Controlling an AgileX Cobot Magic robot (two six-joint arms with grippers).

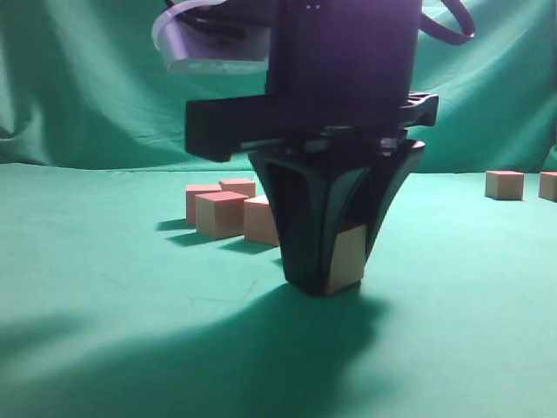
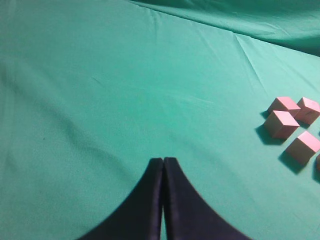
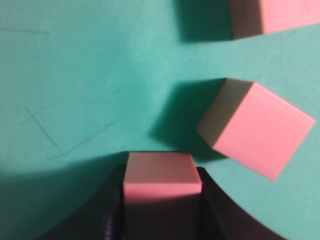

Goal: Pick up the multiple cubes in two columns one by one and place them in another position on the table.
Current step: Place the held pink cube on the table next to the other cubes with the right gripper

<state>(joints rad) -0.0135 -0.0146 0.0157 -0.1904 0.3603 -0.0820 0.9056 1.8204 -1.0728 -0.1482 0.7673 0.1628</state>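
I count seven cubes in the exterior view: one [image 1: 348, 258] at centre between my right fingers, four bunched at middle left [image 1: 221, 213], and two at the far right edge [image 1: 505, 185]. My left wrist view shows four full cubes at its right edge [image 2: 281, 124] plus a sliver of a fifth; my right wrist view shows three [image 3: 257, 129].

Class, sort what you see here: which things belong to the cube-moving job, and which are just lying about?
Part of the job:
- cube between the right gripper fingers
- other cubes
- table

Just there:
- backdrop curtain
- left gripper, shut, holding nothing
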